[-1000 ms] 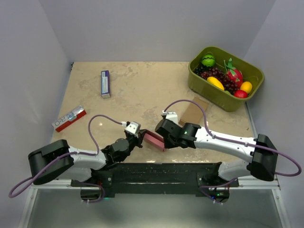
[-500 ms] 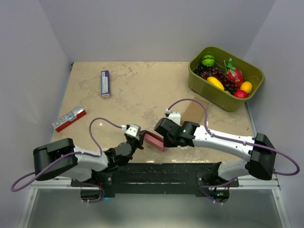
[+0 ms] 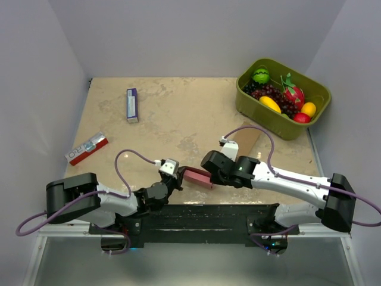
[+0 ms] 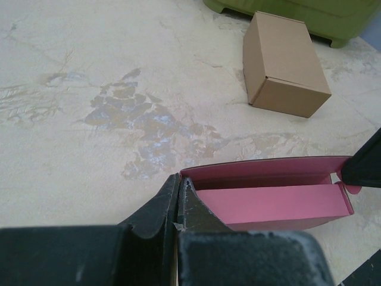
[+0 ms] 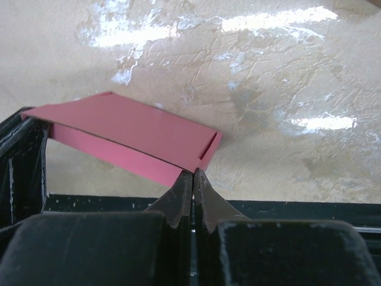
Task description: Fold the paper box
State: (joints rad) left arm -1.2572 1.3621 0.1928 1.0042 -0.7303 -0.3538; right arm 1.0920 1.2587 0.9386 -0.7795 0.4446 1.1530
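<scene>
Paper box [image 3: 196,177] sits half-formed by the near edge of the table [image 3: 172,113], your left gripper [image 3: 177,176] and right gripper [image 3: 209,174] each clamped tight on one end. Your next move likely calls for closing its open side.

Red-and-white packet [image 3: 86,148], 9 o'clock on table in top view: large letters near its 8 o'clock end, possibly "RO", not certain; remaining print too small to read.
Blue-and-white packet [image 3: 132,105], 11 o'clock on table: printed bands along face, illegible.
Brown cardboard box [image 4: 284,64], 1 o'clock in left wrist view: faces plain brown.
Paper box [image 4: 271,199]: plain pink card in both wrist views.
Green tub [image 3: 271,121], 2 o'clock on table: nothing legible.
</scene>
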